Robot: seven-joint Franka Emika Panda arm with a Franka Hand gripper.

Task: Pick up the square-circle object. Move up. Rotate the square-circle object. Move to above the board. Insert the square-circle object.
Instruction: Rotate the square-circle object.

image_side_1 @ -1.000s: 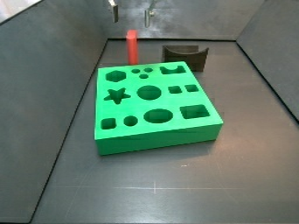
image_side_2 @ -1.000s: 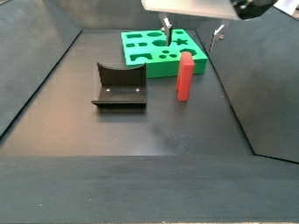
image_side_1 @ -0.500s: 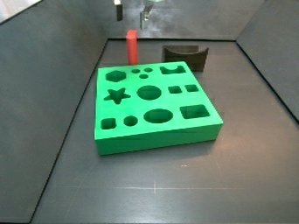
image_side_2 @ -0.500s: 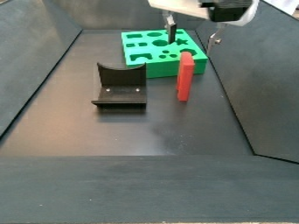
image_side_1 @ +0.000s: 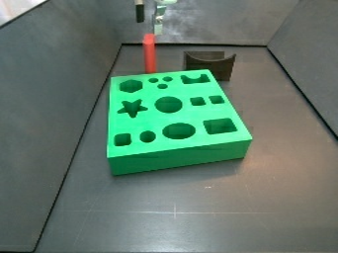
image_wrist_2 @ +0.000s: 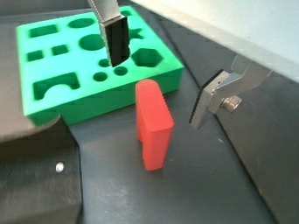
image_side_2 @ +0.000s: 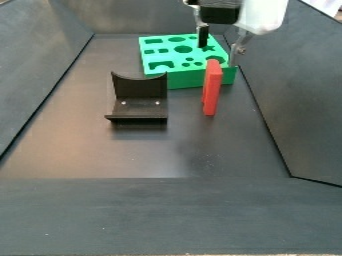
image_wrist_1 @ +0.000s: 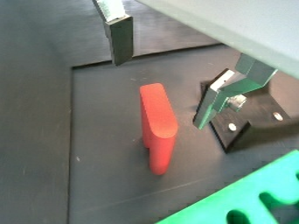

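Observation:
The square-circle object (image_side_1: 149, 51) is a slim red peg standing upright on the dark floor, just off the board's edge in a side view (image_side_2: 211, 87). Both wrist views show it from above (image_wrist_1: 156, 131) (image_wrist_2: 152, 127). The board (image_side_1: 179, 158) is a thick green slab with shaped holes (image_side_2: 181, 71) (image_wrist_2: 111, 98) (image_wrist_1: 228, 199). My gripper (image_side_2: 221, 46) hangs open a little above the peg's top, touching nothing (image_side_1: 150, 13). One finger (image_wrist_1: 121, 39) (image_wrist_2: 115, 44) shows on each side of the peg, and the gap between them (image_wrist_1: 170, 74) (image_wrist_2: 162, 85) holds nothing.
The fixture (image_side_1: 211, 63), a dark bracket with a curved notch, stands on the floor beside the peg and near the board (image_side_2: 136, 97) (image_wrist_1: 251, 122). Grey walls close in the floor on the sides and at the back.
The gripper has turned about its vertical axis. Peg, board and fixture have not moved.

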